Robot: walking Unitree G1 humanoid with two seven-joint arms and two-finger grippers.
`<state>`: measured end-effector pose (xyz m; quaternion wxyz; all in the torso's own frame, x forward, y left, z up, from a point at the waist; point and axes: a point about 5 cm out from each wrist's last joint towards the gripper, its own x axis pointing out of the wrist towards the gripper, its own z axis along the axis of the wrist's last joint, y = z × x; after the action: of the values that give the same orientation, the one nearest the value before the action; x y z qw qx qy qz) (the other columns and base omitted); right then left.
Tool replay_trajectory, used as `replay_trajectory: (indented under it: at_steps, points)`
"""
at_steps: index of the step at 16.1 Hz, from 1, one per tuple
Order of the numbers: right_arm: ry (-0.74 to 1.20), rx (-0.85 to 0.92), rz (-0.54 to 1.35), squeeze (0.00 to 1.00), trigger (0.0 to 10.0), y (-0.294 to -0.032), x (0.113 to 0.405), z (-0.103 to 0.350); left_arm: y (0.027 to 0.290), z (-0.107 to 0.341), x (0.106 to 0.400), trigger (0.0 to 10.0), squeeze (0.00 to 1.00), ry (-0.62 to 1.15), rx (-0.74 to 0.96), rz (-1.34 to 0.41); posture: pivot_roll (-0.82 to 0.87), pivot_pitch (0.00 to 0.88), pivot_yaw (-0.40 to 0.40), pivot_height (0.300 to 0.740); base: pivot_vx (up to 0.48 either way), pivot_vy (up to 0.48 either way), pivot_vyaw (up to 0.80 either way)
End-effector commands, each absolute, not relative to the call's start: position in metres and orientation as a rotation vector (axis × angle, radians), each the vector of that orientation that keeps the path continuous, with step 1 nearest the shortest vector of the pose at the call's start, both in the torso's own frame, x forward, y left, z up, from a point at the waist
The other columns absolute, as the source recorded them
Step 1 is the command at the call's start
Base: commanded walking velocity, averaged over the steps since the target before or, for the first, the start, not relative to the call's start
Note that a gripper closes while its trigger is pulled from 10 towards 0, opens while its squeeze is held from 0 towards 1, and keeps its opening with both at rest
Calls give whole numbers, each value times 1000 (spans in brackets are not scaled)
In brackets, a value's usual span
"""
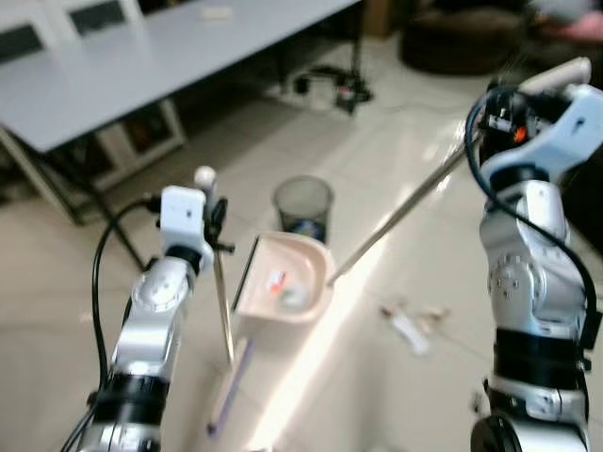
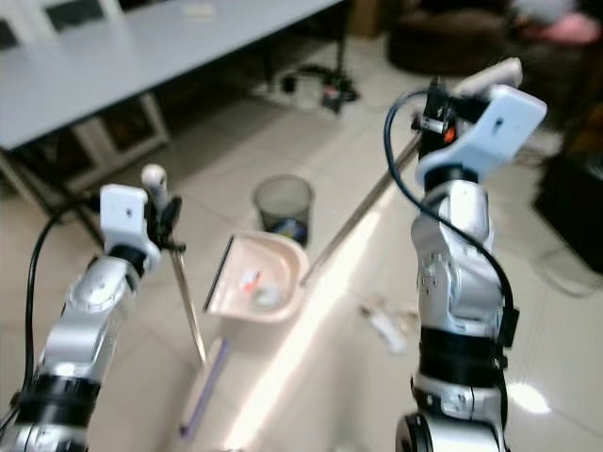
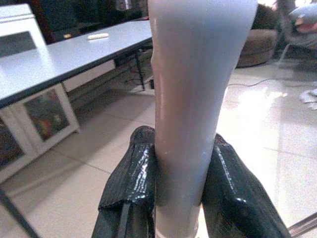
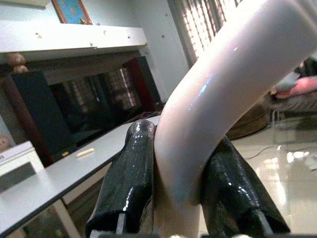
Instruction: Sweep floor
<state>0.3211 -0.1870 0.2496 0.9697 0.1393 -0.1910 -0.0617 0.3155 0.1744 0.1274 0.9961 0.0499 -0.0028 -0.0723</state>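
Note:
My left gripper [image 1: 216, 224] is shut on the broom handle [image 3: 193, 89], a thin pole with a white knob [image 1: 204, 175] on top. The pole runs down to a purple head [image 1: 230, 384] on the floor. My right gripper [image 1: 497, 102] is raised at the right, shut on the curved white grip [image 4: 218, 84] of the dustpan's long metal pole [image 1: 400, 217]. The pink dustpan [image 1: 287, 278] sits between my arms, with a few scraps in it. Just behind it stands a dark mesh trash bin [image 1: 303, 207]. Loose white litter [image 1: 411, 323] lies on the tiles to the dustpan's right.
A long grey table [image 1: 141, 66] spans the back left, its legs and a white cabinet [image 1: 141, 141] beneath it. Cables and a black stand [image 1: 337, 87] lie on the floor behind the bin. A dark sofa [image 1: 462, 42] stands at the back right. Glossy tiles reflect light.

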Motion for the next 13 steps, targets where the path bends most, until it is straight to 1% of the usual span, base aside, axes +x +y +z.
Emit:
replay_trajectory:
  at_steps: [1,8,13]
  points:
    - [-437,279,-159,0,10000,-197,318,260,168,135,317,10000,0,-43,97,-164,-23,13,60,740,345,0,0]
    - [-458,278,-165,0,10000,-205,318,267,163,133,317,10000,0,-37,87,-175,-30,17,60,740,346,0,0]
    - [-460,283,-159,0,10000,-204,320,269,159,134,318,10000,0,-42,75,-177,-30,14,57,740,345,0,-530]
